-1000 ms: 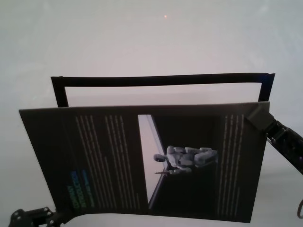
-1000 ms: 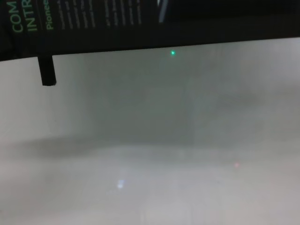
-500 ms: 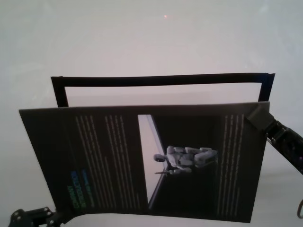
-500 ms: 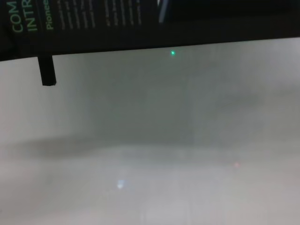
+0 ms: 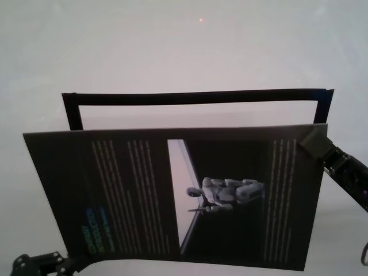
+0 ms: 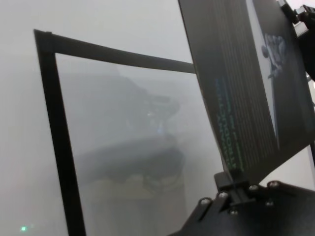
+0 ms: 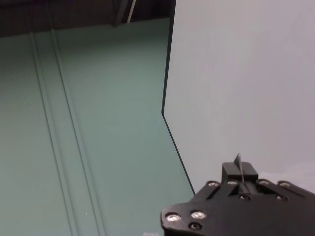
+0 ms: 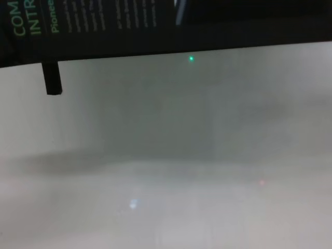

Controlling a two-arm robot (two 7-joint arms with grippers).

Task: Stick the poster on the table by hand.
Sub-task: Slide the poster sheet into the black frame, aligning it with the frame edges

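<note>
The poster hangs in the air, held flat between both arms, above the pale desk. The right gripper pinches its far right corner; in the right wrist view the fingers are pressed together on the sheet's thin edge. The left gripper holds the near left corner, and the left wrist view shows the sheet rising out of its clamped fingers.

Behind the poster a black frame outline lies flat on the desk, and its top bar and sides show past the sheet's far edge.

Nothing has shifted over the last second: the poster, both grippers and the frame sit in the same places. I read this as a pause while the sheet is carried. It has not yet touched any surface, so the sticking step is not yet begun, and lowering and pressing lie ahead.
</note>
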